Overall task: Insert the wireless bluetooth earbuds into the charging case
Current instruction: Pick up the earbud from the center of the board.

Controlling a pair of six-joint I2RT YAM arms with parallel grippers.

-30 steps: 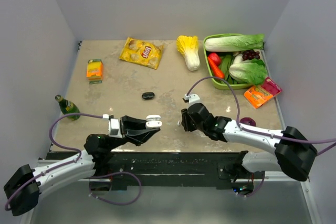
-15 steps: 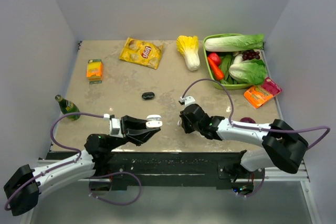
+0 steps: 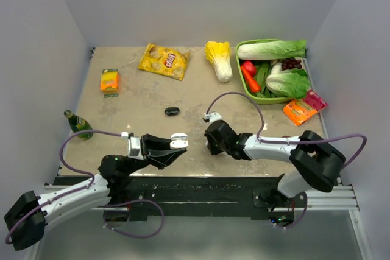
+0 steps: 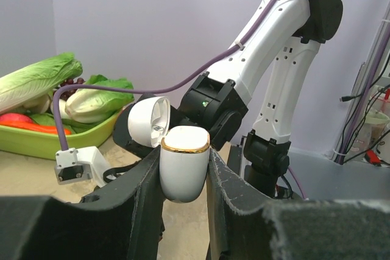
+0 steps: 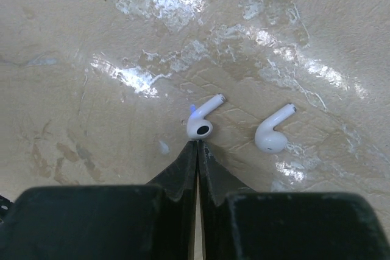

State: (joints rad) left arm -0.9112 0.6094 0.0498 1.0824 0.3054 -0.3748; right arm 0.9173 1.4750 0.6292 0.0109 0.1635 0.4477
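**Case held ready, both white buds on the tabletop**

The left claw (image 4: 184, 153) is clamped on the white charging case (image 4: 183, 178), one finger pressed to each side. It holds the case upright, off the tabletop (image 5: 91, 59), with the lid (image 4: 148, 121) flipped open behind it. From the left wrist view I can't see down into the case, so I can't say whether anything sits in it.

The right claw (image 5: 198, 145) is down at the tabletop with its fingers brought fully together. One white earbud (image 5: 200, 128) lies right at its tips, touching them or nearly so, with its stem pointing away. It looks to me as if the fingers have met just short of the bud rather than around it. I can't rule out that they have nipped its very edge.

A second white earbud (image 5: 271, 138) lies on the tabletop near the first, off to the right of the claw's tips, and nothing touches it. I can't find any black buds. A small dark object (image 3: 172, 111) lies farther out, well beyond both claws.

So the case is open and presented, but by my reckoning no white bud has gone in yet. Both remain to be picked up, carried across and seated, starting with a surer grip on the near one.
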